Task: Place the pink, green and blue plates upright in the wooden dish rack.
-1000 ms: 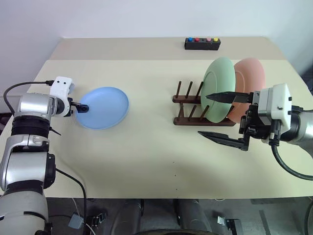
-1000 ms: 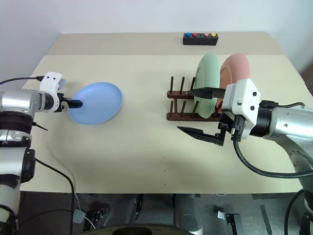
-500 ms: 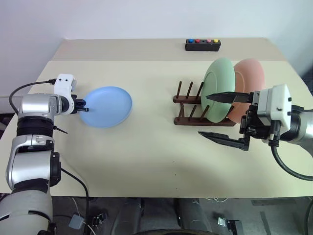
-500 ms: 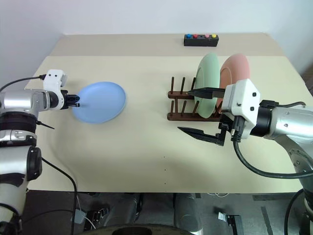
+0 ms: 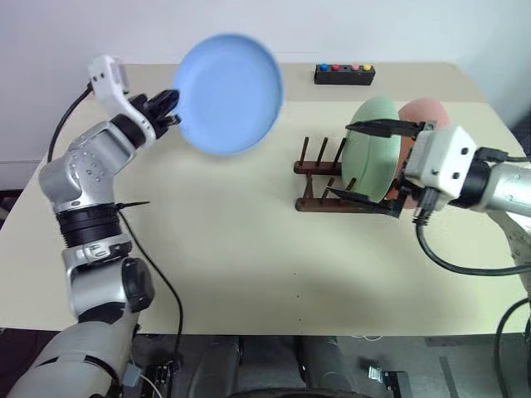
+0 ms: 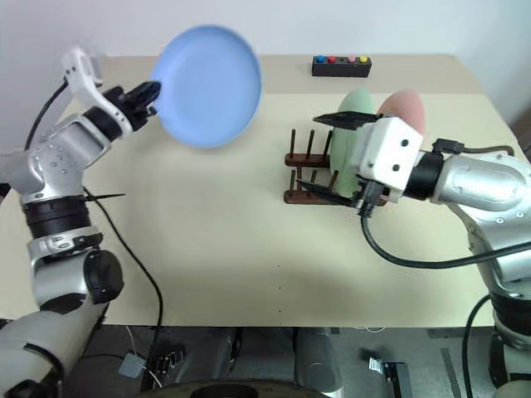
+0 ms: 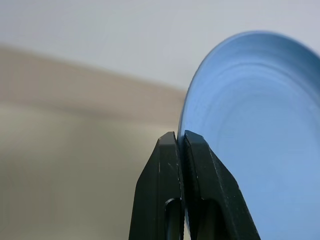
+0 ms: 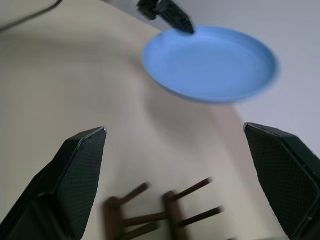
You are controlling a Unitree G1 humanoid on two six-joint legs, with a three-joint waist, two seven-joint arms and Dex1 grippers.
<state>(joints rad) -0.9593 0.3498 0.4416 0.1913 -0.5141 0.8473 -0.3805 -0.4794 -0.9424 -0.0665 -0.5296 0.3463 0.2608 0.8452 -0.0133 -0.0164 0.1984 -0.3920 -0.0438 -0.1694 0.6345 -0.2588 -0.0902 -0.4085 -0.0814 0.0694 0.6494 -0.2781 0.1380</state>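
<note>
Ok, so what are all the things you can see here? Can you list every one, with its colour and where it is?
blue plate: one, blue, held up in the air above the table's left side, pinched at its rim.
green plate: one, green, standing upright in the rack.
pink plate: one, pink, upright just behind the green one at the rack's right end.
wooden dish rack: one, dark brown, on the table's right half, left pegs free.
button box: one, black with coloured buttons, at the table's far edge.
table: one, beige.
left tool: black, shut on the blue plate's rim.
right tool: black, open, in front of the green plate.
</note>
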